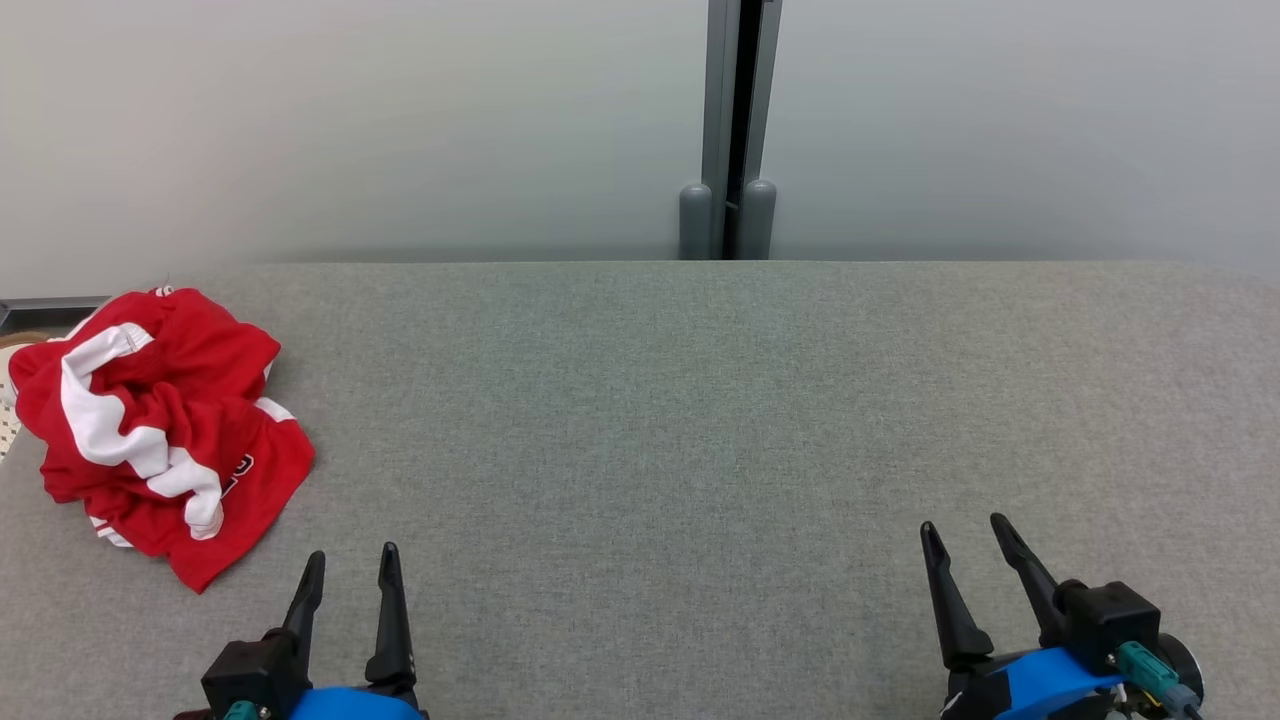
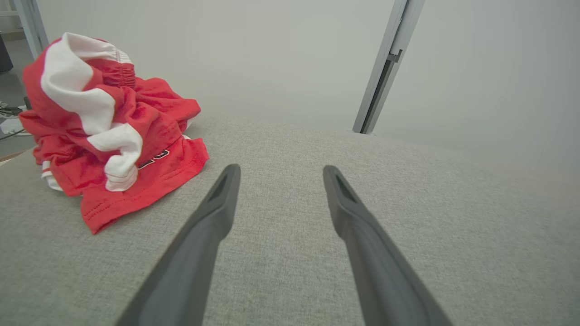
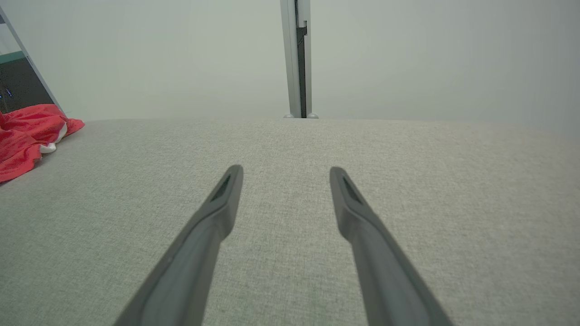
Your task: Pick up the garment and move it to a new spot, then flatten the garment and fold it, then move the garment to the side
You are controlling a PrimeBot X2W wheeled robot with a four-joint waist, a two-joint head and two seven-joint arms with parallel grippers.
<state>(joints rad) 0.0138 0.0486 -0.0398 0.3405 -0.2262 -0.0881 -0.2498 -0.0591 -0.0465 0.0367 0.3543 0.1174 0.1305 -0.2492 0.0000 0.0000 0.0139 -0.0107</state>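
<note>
A crumpled red garment (image 1: 160, 430) with white stripes lies in a heap at the left edge of the grey fabric surface (image 1: 700, 420). The left wrist view has the garment (image 2: 113, 131) at its upper left, and its edge (image 3: 27, 136) pokes in at the left of the right wrist view. My left gripper (image 1: 352, 555) stands open near the front edge, just right of the garment's lower corner and apart from it. Far to the right, my right gripper (image 1: 965, 525) is open over bare fabric. Nothing sits between either pair of fingers (image 2: 217, 208) (image 3: 222, 203).
A pale wall rises behind the surface, with a grey vertical post (image 1: 735, 130) at its middle. The garment overhangs the surface's left edge, where a strip of floor and some clutter (image 1: 15, 340) show. Between garment and right gripper lies open grey fabric.
</note>
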